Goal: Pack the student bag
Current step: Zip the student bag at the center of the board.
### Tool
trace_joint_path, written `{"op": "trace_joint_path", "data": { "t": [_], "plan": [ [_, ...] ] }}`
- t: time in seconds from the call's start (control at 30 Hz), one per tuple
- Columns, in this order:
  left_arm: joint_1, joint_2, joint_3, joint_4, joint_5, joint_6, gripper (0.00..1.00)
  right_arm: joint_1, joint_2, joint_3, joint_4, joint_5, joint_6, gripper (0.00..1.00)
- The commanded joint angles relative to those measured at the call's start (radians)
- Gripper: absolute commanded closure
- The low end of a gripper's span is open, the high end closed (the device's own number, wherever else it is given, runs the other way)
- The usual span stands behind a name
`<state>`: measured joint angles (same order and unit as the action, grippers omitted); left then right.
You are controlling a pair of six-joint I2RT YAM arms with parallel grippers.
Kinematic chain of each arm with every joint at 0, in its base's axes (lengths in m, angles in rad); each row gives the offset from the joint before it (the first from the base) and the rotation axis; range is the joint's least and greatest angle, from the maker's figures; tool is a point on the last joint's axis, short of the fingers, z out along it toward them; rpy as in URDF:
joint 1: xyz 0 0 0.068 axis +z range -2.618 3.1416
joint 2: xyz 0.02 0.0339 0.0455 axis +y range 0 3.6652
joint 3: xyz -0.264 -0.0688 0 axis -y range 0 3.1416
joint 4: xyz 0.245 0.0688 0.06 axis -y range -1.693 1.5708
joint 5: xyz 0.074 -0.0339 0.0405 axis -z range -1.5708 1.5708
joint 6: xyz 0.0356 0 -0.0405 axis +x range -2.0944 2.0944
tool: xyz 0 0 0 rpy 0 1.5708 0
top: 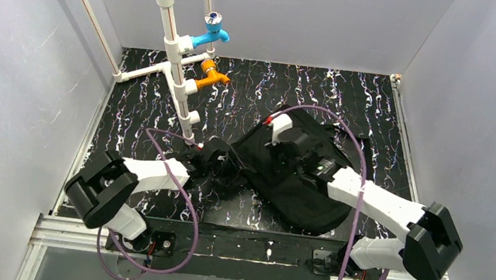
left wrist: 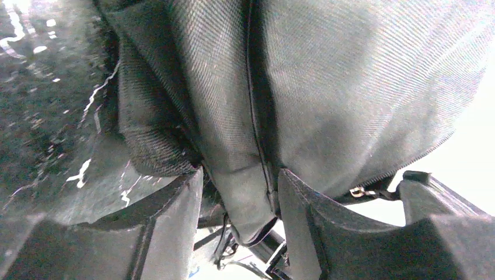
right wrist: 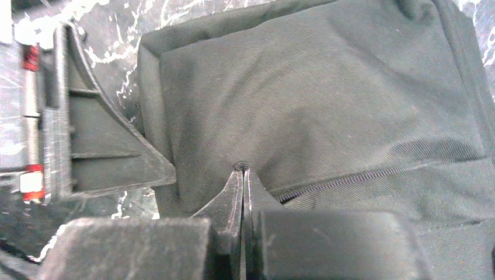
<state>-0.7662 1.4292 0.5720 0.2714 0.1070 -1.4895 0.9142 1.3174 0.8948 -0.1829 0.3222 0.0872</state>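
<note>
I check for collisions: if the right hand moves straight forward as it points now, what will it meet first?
The right hand is shut with its tips already at the student bag, so it would probably press into the bag's fabric at once.

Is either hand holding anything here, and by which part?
Left hand: fold of the student bag at its seam. Right hand: shut at the bag's zipper line; a grip cannot be told.

I see a black table top with thin white squiggly lines, like marble. Plain pale grey walls stand on three sides. At the back left, white pipes go up, with a blue tap and an orange tap. A silver rail runs along the near edge.
</note>
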Motion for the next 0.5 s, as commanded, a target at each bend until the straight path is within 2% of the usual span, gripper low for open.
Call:
{"op": "trace_joint_path", "data": {
  "t": [0.0,0.07,0.33,0.37,0.47],
  "plan": [
    [-0.004,0.066,0.068,0.114,0.057,-0.024,0.49,-0.076,-0.081,-0.043,0.115,-0.187,0.123,0.99],
    [-0.012,0.079,0.086,0.116,0.056,-0.031,0.46,-0.084,-0.084,-0.043,0.105,-0.201,0.128,0.99],
    [-0.032,0.138,0.109,0.145,0.035,-0.084,0.45,-0.090,-0.109,-0.042,0.128,-0.240,0.163,0.99],
    [-0.035,0.152,0.115,0.150,0.034,-0.077,0.46,-0.090,-0.111,-0.040,0.130,-0.239,0.168,0.99],
    [-0.039,0.181,0.101,0.171,0.025,-0.070,0.67,-0.090,-0.120,-0.027,0.126,-0.240,0.178,0.99]
  ]
}}
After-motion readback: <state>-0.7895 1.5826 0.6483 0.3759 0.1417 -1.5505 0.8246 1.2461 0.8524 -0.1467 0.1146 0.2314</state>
